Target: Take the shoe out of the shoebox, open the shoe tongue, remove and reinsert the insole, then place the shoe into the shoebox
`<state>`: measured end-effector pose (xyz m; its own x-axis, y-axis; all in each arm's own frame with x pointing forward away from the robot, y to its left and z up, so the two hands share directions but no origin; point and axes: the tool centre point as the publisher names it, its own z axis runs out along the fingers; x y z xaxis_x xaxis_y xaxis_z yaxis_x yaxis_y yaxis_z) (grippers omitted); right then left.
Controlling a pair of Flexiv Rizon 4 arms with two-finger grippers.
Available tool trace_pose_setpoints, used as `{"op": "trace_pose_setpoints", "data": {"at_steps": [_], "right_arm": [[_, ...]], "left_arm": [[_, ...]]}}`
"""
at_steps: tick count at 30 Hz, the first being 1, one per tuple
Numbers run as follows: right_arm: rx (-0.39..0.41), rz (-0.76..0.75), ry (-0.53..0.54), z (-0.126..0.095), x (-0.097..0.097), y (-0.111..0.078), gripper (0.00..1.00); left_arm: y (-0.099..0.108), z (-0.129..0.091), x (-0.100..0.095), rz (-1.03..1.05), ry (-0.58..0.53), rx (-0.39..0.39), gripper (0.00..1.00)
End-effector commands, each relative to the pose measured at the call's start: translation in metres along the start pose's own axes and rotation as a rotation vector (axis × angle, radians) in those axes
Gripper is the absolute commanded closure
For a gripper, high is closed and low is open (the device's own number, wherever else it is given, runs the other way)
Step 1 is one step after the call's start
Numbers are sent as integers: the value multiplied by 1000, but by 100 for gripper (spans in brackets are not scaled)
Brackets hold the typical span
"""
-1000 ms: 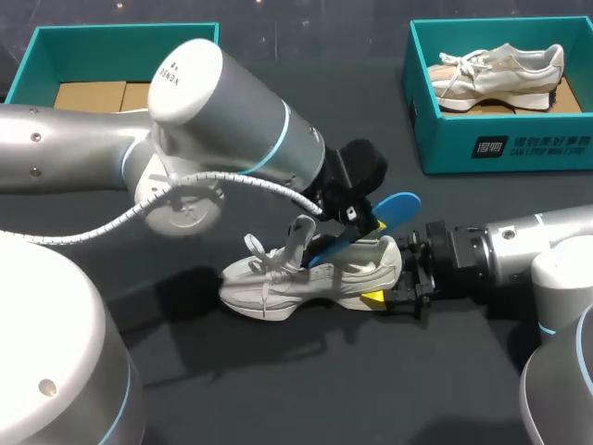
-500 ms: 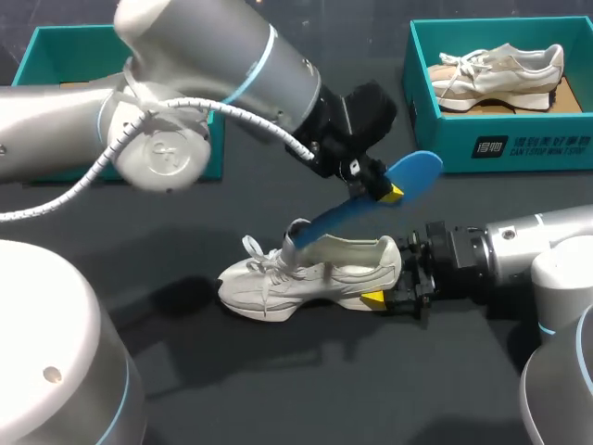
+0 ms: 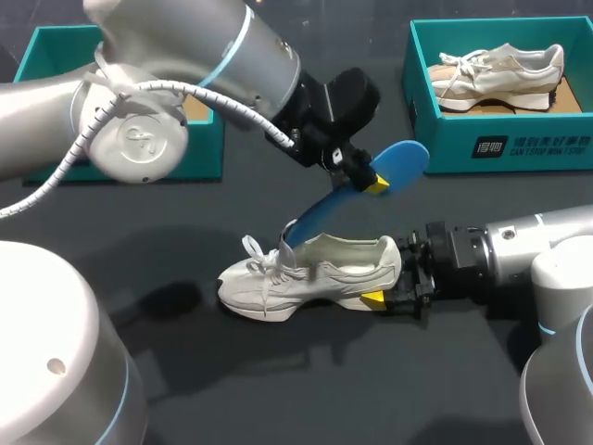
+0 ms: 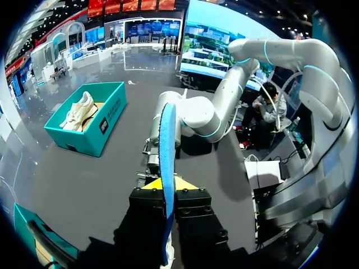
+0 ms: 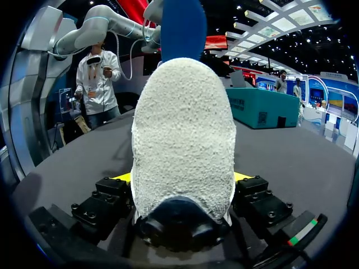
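A white sneaker [image 3: 306, 276] lies on its sole on the dark table, toe toward my left. My right gripper [image 3: 384, 284] is shut on its heel [image 5: 182, 140], with a yellow tip on either side. My left gripper [image 3: 368, 180] is shut on the heel end of a blue insole [image 3: 352, 197] above the shoe. The insole slants down, its toe end just above the tongue and laces. In the left wrist view the insole [image 4: 167, 151] stands edge-on between the left gripper's fingers [image 4: 168, 185]. From my right gripper [image 5: 182, 179] the blue insole [image 5: 182, 28] rises behind the heel.
A teal shoebox [image 3: 505, 144] at the back right holds a second pale sneaker [image 3: 500, 74]. Another teal box [image 3: 56, 46] with cardboard inside sits at the back left, partly behind my left arm.
My left gripper has risen and drawn back with the insole, pulling it up out of the shoe. The shoe and my right gripper have stayed where they were.
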<state>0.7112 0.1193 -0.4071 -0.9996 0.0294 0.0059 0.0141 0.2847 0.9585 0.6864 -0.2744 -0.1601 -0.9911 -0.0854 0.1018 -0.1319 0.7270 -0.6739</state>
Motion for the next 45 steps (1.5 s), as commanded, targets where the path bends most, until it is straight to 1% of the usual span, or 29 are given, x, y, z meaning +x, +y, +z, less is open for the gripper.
{"op": "trace_pose_setpoints", "data": {"at_steps": [1,4,5,7,22,24,26,27,29,31,42,45], "right_arm": [[5,0,-1,1,1,1,100],[5,0,-1,1,1,1,100],[5,0,-1,1,1,1,100],[5,0,-1,1,1,1,100],[5,0,-1,1,1,1,100],[5,0,-1,1,1,1,100],[5,0,-1,1,1,1,100],[5,0,-1,1,1,1,100],[5,0,-1,1,1,1,100],[5,0,-1,1,1,1,100],[5,0,-1,1,1,1,100],[5,0,-1,1,1,1,100]], "left_arm": [[-14,-12,20,15,3,132,100],[-32,-30,38,-4,65,268,100],[-37,-37,43,-19,101,309,100],[-45,-51,54,-76,191,364,100],[-45,-51,54,-76,191,364,100],[-42,-65,65,-79,202,439,100],[-40,-71,75,-113,207,488,100],[-38,-74,84,-112,197,517,100],[-33,-80,95,-142,198,554,100],[-28,-91,103,-168,167,580,100],[-27,-89,101,-176,167,581,100],[-21,-89,97,-221,154,609,100]]}}
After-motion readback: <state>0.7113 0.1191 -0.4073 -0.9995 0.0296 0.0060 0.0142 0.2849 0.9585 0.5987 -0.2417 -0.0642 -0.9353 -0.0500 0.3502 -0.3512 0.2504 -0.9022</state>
